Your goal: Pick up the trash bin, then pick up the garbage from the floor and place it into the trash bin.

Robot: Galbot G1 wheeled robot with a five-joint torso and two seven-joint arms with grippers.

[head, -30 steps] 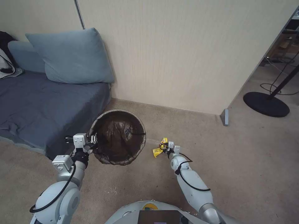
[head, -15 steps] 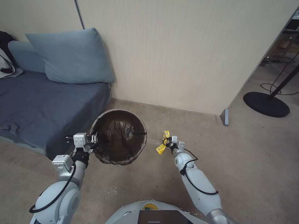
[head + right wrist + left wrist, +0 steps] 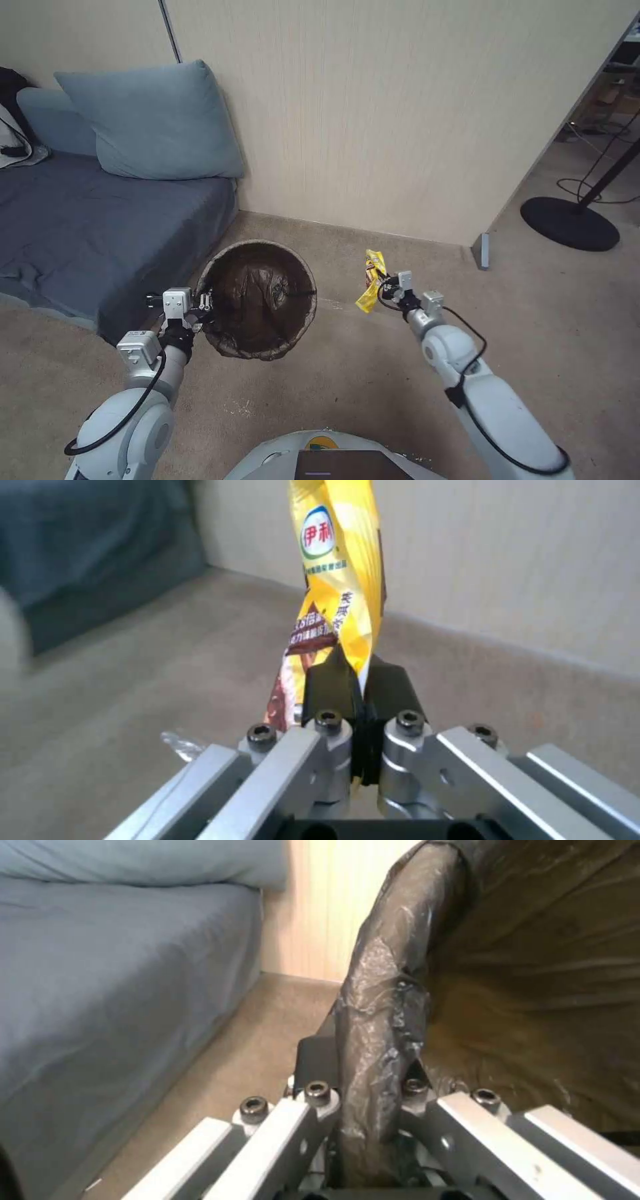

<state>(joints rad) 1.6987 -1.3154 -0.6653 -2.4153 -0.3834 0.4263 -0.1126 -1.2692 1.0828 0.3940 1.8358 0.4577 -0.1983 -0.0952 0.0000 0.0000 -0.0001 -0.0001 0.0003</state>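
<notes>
Jaws of the right gripper [image 3: 385, 287] pinch a yellow wrapper [image 3: 371, 280]; left gripper [image 3: 202, 308] clamps the trash bin [image 3: 260, 298] rim. Carry the wrapper over the opening before releasing.

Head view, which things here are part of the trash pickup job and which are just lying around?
Part of the job:
trash bin, rim clamped by the left tool
yellow snack wrapper, pinched in the right tool, held beside the bin above the carpet

Just lying about:
blue pillow
sofa
round lamp base
</notes>
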